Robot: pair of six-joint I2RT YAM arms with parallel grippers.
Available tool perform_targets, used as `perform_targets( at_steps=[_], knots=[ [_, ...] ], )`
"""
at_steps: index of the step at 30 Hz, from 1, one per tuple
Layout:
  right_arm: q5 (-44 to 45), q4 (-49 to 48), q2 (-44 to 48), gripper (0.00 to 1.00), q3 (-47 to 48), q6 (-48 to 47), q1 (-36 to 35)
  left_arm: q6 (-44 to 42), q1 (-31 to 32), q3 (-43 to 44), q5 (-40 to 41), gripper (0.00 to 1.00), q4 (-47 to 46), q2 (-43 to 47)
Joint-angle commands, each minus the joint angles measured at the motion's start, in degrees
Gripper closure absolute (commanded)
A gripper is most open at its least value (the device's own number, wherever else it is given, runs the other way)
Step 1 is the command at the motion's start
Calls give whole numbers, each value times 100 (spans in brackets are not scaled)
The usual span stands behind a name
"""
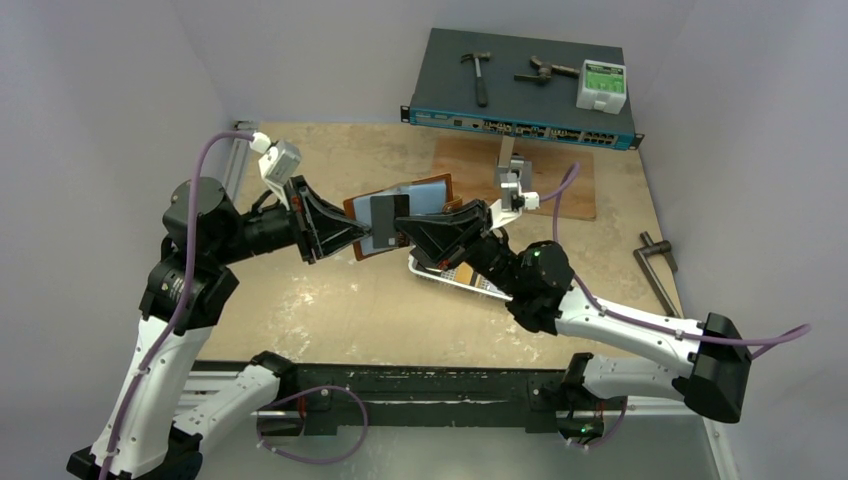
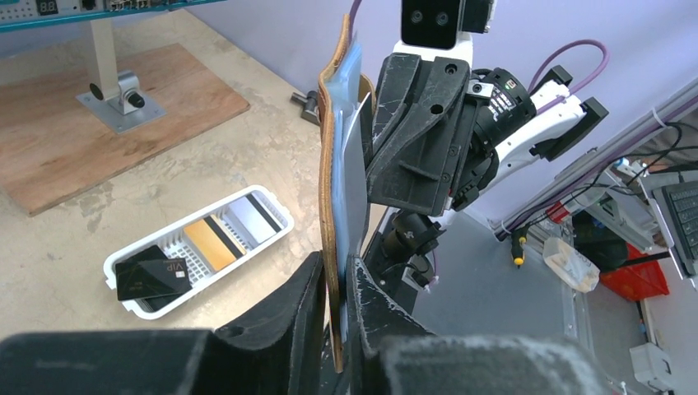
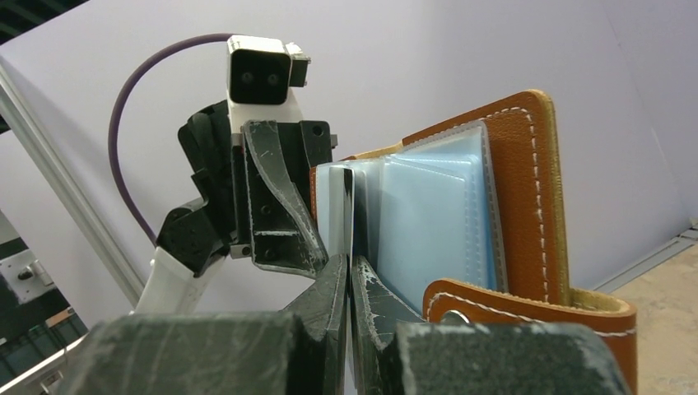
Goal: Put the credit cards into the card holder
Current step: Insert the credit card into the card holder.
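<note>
The card holder [image 1: 425,195], brown leather with pale blue sleeves, hangs open and upright above the table. My left gripper [image 2: 336,267] is shut on its left edge, clamping leather and sleeves together. My right gripper [image 3: 349,267] is shut on one thin credit card [image 1: 386,214], dark with a stripe, pressed flat against the blue sleeves [image 3: 436,222]. The snap tab [image 3: 527,309] curls beside the right fingers. More credit cards lie in the white tray [image 2: 272,239]: a black one [image 2: 152,276], an orange-yellow one [image 2: 210,245] and a white-grey one [image 2: 251,216].
The white tray [image 1: 440,277] sits on the table under my right arm. A wooden board with a metal post [image 1: 510,165] lies behind it. A network switch [image 1: 520,85] carrying tools stands at the back, and a metal tool [image 1: 655,265] lies at the right.
</note>
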State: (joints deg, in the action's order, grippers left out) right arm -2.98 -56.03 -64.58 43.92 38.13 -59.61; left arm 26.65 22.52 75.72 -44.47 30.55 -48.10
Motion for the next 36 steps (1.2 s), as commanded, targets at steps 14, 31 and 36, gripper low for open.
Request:
perform_targets(
  at_steps=[14,31,36],
  knots=[
    [-296,739,-257,100,525,-337,-145,524,58,-147,-682,74,-700,89],
    [176,2339,513,61,582,-572,-212,320,58,-335,-573,100,-419,197],
    [674,3041,1058,48,635,-805,-215,303,50,-348,-637,100,-351,230]
  ],
)
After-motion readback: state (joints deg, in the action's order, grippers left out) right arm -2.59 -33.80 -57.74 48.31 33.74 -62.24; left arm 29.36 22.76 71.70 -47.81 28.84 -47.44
